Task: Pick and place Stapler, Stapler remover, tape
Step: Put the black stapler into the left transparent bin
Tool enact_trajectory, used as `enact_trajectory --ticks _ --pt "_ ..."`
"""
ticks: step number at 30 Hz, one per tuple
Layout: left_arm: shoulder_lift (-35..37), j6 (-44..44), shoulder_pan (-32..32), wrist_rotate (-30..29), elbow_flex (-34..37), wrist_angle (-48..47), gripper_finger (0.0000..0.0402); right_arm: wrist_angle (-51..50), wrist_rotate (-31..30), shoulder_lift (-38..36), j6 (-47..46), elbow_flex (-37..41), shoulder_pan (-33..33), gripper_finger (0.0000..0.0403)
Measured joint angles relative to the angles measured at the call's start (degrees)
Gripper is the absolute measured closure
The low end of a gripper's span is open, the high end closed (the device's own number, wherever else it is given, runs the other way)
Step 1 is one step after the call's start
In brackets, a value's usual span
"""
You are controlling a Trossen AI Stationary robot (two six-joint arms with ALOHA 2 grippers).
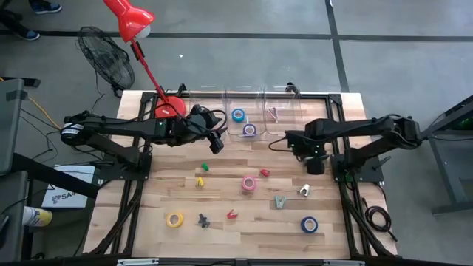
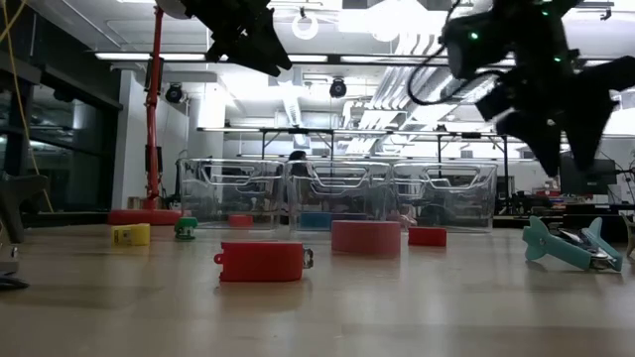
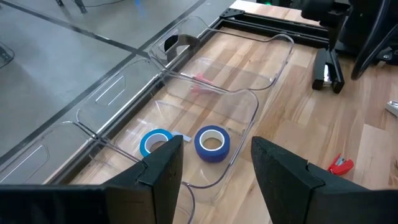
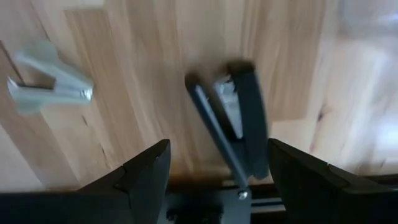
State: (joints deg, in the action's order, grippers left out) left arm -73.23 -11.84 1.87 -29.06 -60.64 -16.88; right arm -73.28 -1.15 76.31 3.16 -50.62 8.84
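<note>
We judge the black stapler [image 4: 233,115] stiff, fairly heavy; right gripper [image 4: 217,171], wide and empty, should pinch its mid-body.

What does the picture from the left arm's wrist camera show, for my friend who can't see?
Two tape rolls, one blue and one purple, lie in a clear bin on a wooden table. The left gripper hangs open nearby.

Black jointed arms [image 1: 133,127]; dark cables
</note>
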Motion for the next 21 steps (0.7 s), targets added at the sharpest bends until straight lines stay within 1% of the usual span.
enact_trajectory --ticks 3,6,8,11,14,17,21 --pt "0.0 0.0 0.0 0.0 0.0 0.0 0.0215 0.7 0.2 -1.7 0.0 2.8 0.0 0.0137" --pt "0.0 0.0 0.0 0.0 0.0 0.0 0.0215 1.5 0.2 -2.6 0.4 5.3 0.0 0.0121" --pt "0.0 0.0 0.0 0.1 0.0 0.0 0.0215 2.0 -0.2 -2.6 0.8 5.3 0.0 0.0108" --pt "0.0 0.0 0.0 0.1 0.0 0.0 0.0215 3.5 -2.7 -2.5 3.0 5.1 0.0 0.0089" --pt "0.0 0.0 0.0 0.5 0.0 0.0 0.0215 4.4 -5.3 -2.4 3.2 6.2 0.2 0.0072" --pt "0.0 0.0 0.0 1.7 0.0 -0.3 0.0215 5.4 -3.9 -2.4 3.7 6.2 0.2 0.0062" --pt "0.0 0.0 0.0 2.5 0.0 -0.9 0.0215 5.6 -2.4 -2.4 4.4 6.2 0.1 0.0061"
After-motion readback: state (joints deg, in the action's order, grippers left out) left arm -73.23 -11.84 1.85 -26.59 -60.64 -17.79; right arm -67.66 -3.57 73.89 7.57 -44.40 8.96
